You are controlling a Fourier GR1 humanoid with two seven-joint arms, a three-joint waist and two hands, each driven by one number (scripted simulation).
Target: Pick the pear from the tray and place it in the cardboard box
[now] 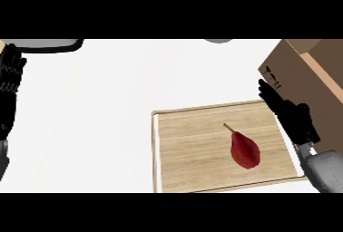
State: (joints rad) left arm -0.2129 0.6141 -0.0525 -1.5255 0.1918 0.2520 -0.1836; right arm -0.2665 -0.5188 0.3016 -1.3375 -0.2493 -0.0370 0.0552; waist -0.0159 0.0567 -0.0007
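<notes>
Item one: the white counter (100, 113), which fills most of my head view and carries everything else.

Item two: the cardboard box (315, 77), brown, at the right edge of my view, its near wall showing small black printed marks. It stands beside the far right corner of the tray.

Item three: the tray (194, 167), a light wooden board with a raised rim, lying flat on the counter to the right of centre.

Item four: my right hand (291, 115), black, on a grey forearm (325, 170) that comes in from the lower right. I see it over the tray's right rim, against the box wall, fingers straight and held together, pointing away from me and holding nothing. It is clear of the pear.

Item five: my left hand (10, 74), black, at the far left edge, fingers up and relaxed, resting with nothing in it.

Item six: the pear (244, 151), dark red with a thin stem pointing toward the far side. It lies on its side on the tray, right of the tray's middle, near my right hand but apart from it.

Item seven: a grey object (47, 44) at the top left edge, cut off; I cannot tell what it is.
</notes>
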